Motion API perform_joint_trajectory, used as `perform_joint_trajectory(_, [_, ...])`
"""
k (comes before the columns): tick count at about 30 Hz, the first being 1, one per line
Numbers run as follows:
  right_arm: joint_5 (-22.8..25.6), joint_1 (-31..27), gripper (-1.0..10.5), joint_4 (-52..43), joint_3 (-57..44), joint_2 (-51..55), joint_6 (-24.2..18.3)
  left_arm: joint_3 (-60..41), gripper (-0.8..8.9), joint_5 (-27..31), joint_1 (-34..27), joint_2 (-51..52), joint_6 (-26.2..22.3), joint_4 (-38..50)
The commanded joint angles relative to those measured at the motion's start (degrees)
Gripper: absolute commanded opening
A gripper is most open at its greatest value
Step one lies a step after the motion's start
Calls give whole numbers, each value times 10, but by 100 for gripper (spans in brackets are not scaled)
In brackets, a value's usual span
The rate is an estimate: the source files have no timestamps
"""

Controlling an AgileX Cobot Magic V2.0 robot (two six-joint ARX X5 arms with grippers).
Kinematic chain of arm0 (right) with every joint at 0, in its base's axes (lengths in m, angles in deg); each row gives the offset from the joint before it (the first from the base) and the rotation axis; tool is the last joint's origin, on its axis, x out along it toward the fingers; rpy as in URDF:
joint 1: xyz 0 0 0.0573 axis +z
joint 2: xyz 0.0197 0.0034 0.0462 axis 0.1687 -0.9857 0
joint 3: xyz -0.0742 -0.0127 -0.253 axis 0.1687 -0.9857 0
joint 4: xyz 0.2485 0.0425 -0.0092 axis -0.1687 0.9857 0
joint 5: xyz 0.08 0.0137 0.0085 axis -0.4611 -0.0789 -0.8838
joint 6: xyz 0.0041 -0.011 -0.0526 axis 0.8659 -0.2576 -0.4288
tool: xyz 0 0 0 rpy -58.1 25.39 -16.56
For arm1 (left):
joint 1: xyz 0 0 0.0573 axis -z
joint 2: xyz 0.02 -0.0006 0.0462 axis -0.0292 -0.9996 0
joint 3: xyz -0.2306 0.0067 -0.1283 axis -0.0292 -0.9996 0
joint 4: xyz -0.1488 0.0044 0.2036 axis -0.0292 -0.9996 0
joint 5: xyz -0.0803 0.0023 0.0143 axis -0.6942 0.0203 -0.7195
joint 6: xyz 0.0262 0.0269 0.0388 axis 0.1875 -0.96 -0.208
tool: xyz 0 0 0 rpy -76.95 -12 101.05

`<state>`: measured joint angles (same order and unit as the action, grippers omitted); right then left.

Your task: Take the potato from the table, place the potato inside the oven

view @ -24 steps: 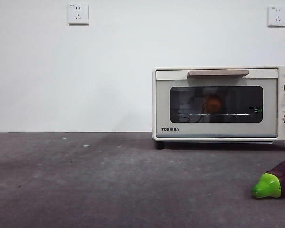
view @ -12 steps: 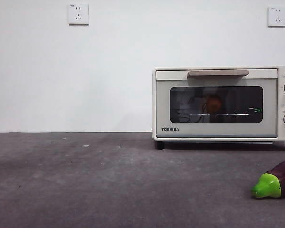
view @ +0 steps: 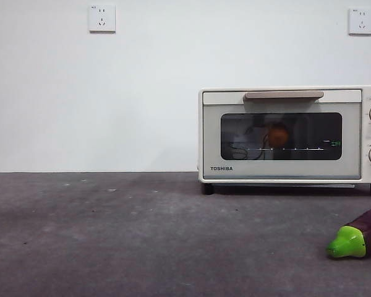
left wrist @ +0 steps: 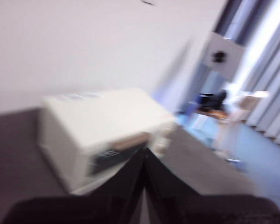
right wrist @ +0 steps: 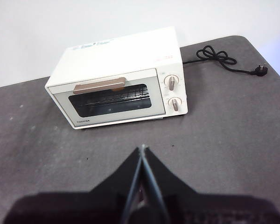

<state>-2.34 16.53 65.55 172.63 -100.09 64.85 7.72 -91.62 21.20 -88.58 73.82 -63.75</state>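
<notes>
Oven (view: 283,133) door shut on table (view: 142,235), potato (view: 278,134) visible inside behind glass; left gripper (left wrist: 144,156) and right gripper (right wrist: 141,151) both closed, empty, well clear.

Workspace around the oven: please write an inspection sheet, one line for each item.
Surface: dark grey table, mottled.
Job's things: oven door shut; potato inside behind the glass.
Clutter: eggplant on the table, in front of the oven.
Grippers: left gripper shut, empty, view blurred; right gripper shut, empty, facing the oven.
Cables: oven cord loose on the table, unplugged.
Surroundings: white wall, two sockets.
</notes>
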Motion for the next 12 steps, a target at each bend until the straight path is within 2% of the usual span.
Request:
perform_joint_trajectory(1, [3, 0, 1, 13, 0, 2, 2, -5, -3, 73, -10, 20, -156, -36])
perform_joint_trajectory(3, [2, 0, 1, 13, 0, 2, 2, -17, -3, 124, -22, 39, -202, -61])
perform_joint_trajectory(5, [3, 0, 1, 13, 0, 2, 2, -52, -3, 137, -39, 68, -228, -51])
perform_joint_trajectory(9, [3, 0, 1, 13, 0, 2, 2, -181, -3, 139, -89, 162, -230, 42])
perform_joint_trajectory(12, [2, 0, 1, 13, 0, 2, 2, -301, -3, 186, -127, 239, -231, 143])
